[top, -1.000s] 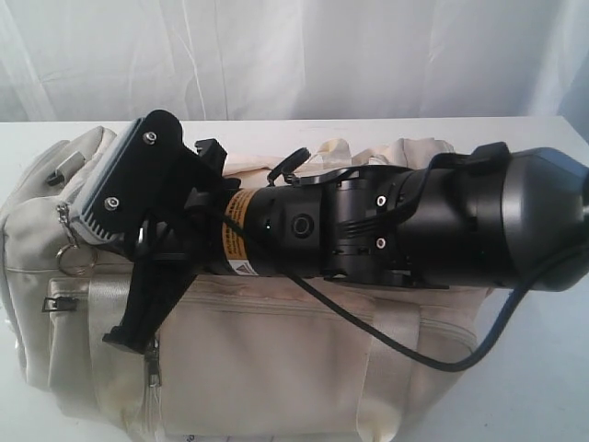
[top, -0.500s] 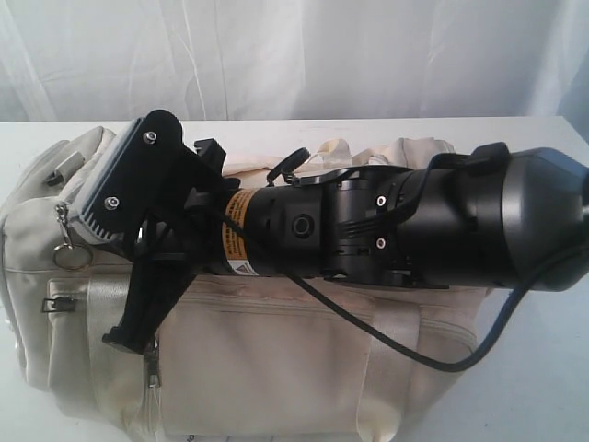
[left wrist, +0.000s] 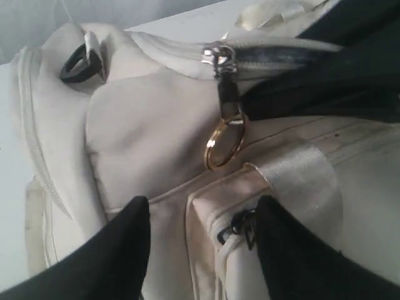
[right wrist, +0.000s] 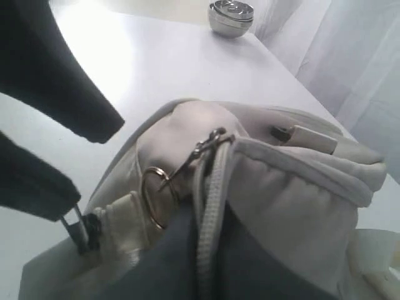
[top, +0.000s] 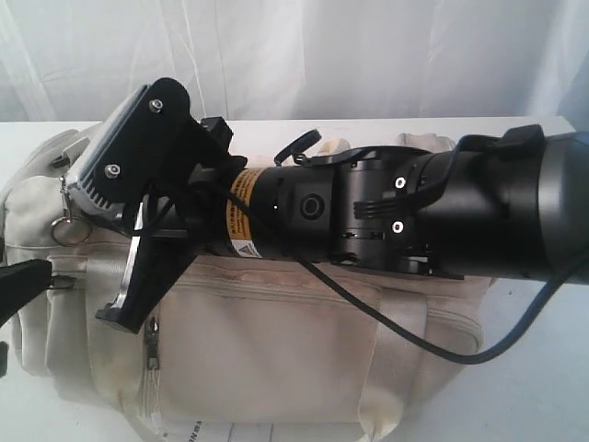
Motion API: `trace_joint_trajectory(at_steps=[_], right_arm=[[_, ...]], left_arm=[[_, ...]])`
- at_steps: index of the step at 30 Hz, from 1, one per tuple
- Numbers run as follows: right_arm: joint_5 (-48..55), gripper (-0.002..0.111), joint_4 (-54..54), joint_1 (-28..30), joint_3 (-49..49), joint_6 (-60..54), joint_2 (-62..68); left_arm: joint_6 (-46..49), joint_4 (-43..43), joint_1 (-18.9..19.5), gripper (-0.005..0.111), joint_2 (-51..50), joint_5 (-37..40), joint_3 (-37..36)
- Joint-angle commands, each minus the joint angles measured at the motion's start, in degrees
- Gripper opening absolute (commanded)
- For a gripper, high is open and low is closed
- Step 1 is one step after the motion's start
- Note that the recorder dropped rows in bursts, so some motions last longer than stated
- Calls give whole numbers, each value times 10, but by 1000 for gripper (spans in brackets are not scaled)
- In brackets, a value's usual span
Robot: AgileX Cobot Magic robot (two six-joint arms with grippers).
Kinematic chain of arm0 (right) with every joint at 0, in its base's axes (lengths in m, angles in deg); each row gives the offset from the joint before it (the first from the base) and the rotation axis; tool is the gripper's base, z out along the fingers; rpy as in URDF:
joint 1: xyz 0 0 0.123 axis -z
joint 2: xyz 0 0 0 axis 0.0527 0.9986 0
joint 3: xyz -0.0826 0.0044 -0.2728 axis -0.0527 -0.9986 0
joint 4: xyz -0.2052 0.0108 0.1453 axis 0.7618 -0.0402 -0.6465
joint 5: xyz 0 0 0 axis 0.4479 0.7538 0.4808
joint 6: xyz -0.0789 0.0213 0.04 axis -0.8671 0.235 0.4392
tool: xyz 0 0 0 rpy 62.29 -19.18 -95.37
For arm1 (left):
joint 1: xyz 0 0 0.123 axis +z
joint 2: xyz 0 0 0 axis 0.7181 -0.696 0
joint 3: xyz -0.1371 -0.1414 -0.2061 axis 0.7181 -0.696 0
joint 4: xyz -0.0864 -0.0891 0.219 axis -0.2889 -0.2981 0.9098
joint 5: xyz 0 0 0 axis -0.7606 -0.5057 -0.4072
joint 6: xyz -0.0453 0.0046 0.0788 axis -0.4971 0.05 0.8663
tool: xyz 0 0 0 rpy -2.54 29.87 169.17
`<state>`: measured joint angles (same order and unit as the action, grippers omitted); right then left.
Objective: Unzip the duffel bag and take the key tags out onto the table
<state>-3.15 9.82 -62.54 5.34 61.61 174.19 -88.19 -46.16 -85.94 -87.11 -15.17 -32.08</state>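
From where I stand, the duffel bag [top: 276, 341] lies long-ways on the white bench [top: 543, 387], and the right arm stretches across its top toward the bag's left end. The right pincer [top: 124, 313] is clenched there. It sits just beside the zipper slider [left wrist: 217, 56], but I cannot tell what, if anything, it pinches. The left pincer [left wrist: 203, 203] is released, its 2 fingers [left wrist: 125, 250] spread with nothing between them, aimed at the bag's end below the gold ring [left wrist: 225, 144] that hangs from the slider. The key tags are nowhere in sight; I take them to be inside the bag. A dark strip beside the zipper tape in the right wrist view may be lining, so the mouth may be parted at this end.

The trouble I foresee is a wrong catch. A small pocket pull [left wrist: 240, 228] and a shiny webbing strap [left wrist: 300, 175] lie closer to the open fingers than the ring does, so closing from here could seize either. The ring hangs loose and could swing away at a touch. The 2 pincers work very near each other, so they may knock together. The bag is soft, and a tug on the zipper may drag it along the bench if the right side is not truly holding. The right arm's cable [top: 433, 345] droops over the bag's front and could snag.
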Motion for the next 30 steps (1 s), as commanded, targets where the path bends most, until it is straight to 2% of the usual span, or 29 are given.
trace_joint_trajectory(at_steps=[1, 6, 10, 13, 17, 22, 25, 30], right_arm=[[-64, 0, -29, 2, 18, 3, -24], [-67, 0, -29, 2, 18, 3, -24], [-68, 0, -29, 2, 18, 3, -24], [-68, 0, -29, 2, 18, 3, -24], [-68, 0, -29, 2, 18, 3, -24], [-67, 0, -29, 2, 18, 3, -24], [-67, 0, -29, 2, 18, 3, -24], [-67, 0, -29, 2, 18, 3, -24]], left_arm=[[97, 0, -3, 56, 4, -77, -24], [123, 0, -3, 39, 4, -91, -43], [123, 16, -3, 39, -1, -116, -47], [135, 24, -3, 45, -19, -146, -47], [162, 24, 1, 50, -52, -149, -47], [170, -12, 31, 50, -56, -201, -41], [171, -48, 46, 50, -56, -200, -31], [171, -48, 67, 50, -56, -177, -26]])
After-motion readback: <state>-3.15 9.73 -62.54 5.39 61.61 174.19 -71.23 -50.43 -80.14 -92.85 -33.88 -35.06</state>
